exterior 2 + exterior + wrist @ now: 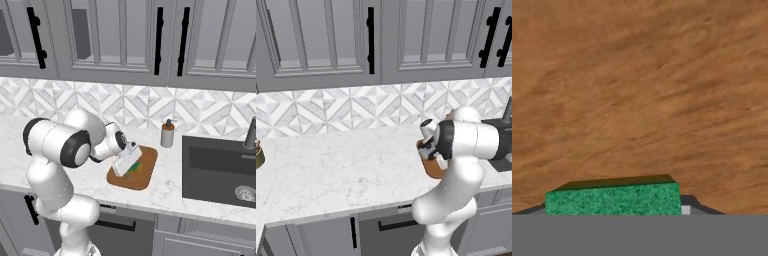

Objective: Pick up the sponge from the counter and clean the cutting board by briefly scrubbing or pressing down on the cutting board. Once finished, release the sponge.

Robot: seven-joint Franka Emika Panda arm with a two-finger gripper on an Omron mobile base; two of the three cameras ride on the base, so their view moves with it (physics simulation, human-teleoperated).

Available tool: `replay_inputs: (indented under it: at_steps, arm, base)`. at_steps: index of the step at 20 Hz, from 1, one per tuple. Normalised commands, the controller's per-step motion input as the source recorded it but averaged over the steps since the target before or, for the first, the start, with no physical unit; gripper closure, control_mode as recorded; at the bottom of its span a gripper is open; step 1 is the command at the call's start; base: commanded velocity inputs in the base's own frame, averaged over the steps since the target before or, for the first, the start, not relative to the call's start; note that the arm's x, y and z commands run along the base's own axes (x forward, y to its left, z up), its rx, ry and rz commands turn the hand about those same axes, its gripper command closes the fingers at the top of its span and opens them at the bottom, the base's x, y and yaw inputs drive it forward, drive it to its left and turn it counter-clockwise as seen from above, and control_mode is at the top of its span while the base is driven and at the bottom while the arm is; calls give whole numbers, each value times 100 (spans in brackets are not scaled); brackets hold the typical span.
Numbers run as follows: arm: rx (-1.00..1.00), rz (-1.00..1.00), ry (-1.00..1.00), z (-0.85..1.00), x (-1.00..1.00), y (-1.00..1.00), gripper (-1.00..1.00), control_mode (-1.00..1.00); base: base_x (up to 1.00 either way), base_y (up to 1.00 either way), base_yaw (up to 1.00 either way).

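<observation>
The gripper (131,165) holds the sponge (613,199) between its fingers. The sponge sits low over the cutting board (144,172) on the counter (331,165).

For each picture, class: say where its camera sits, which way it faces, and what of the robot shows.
Left base view: behind the arm's left, facing the counter; arm at lower right.
Right base view: behind the arm's right, facing the cutting board and sink; arm at lower left.
Hand view: on the hand, facing the board, sponge at the bottom.
Both base views share the board.
</observation>
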Motion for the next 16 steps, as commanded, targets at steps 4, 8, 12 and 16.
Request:
replay_inputs:
  at_steps: [4,8,12,16]
  arm:
    - [-2,-12,-7,-70,3,98,100,-100]
    - [-3,-12,-6,-73,13,99,100,-100]
    - [-3,-12,-7,-64,16,100,100,-100]
    - [-2,-10,-12,-40,5,91,100,-100]
  base:
    - [0,0,0]
    - [0,0,0]
    - [0,0,0]
    - [0,0,0]
